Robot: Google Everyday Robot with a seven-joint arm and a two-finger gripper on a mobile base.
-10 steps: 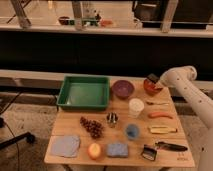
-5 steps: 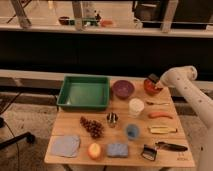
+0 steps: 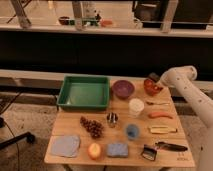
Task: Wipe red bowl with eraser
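Red bowl sits tilted at the table's far right corner, beside the purple bowl — your gripper is pressed at its rim, finger state indiscernible. The green tray looks bare. Only the gripper's fingers have shifted since before.

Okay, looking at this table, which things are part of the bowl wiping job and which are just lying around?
In the job: red bowl; eraser, at the bowl's rim; gripper, at the table's far right corner, by the bowl.

Lying about: green tray, purple bowl, white cup, grapes, blue sponge, brush.
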